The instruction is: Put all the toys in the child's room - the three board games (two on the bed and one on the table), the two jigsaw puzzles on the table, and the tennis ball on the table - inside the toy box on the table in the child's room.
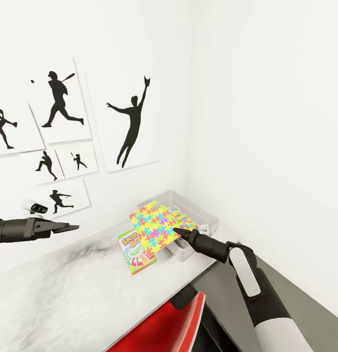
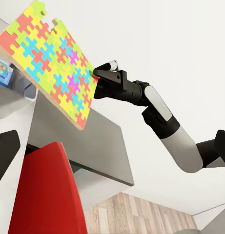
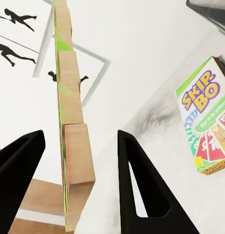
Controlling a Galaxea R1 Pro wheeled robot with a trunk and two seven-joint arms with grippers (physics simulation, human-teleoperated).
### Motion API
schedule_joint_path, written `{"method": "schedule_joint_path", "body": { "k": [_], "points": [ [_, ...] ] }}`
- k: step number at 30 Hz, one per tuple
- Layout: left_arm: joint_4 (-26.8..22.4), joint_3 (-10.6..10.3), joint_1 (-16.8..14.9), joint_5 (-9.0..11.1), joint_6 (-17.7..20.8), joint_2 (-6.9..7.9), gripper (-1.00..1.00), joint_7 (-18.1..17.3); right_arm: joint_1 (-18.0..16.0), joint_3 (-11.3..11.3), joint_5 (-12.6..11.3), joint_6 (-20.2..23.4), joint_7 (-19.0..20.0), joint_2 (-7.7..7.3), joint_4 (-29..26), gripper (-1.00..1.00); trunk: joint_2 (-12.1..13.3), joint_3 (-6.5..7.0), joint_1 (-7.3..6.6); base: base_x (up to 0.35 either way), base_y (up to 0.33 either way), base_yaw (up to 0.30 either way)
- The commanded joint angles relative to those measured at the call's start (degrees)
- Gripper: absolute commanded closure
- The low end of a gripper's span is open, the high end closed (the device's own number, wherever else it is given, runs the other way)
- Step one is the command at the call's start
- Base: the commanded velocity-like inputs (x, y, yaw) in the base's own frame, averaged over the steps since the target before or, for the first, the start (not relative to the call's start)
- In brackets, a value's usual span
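Head view, left to right: the left gripper (image 1: 71,227) hangs over the bare end of the table (image 1: 66,283), its fingers spread wide open on nothing, well apart from the toys. Next lies the Skip-Bo game box (image 1: 135,249), flat on the tabletop just beside the toy box (image 1: 208,220). Above both, the jigsaw puzzle (image 1: 157,226) is held tilted in the air, partly over the near end of the toy box, by the right gripper (image 1: 182,233). In the right wrist view the board's pale wooden edge (image 3: 73,146) stands between the two dark fingers (image 3: 136,180), which look spread wider than the edge, so whether they clamp it cannot be told. The left wrist view shows the same board (image 2: 49,63) taken at one corner. Judged from its straight, unbent face, the puzzle is thin, stiff and light; a corner hold lets it swing, so a hold at mid-edge would likely be steadier.
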Motion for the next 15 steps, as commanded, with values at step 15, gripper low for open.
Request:
{"method": "schedule_joint_path", "body": {
  "k": [15],
  "points": [
    [0.02, -0.15, -0.08, 0.04, 0.61, 0.01, -1.0, -0.27, -0.06, -0.07, 0.2, 0.22, 0.29, -0.01, -0.01, 1.0, -0.14, -0.14, 0.04, 0.0, -0.054, -0.142]
  ]
}}
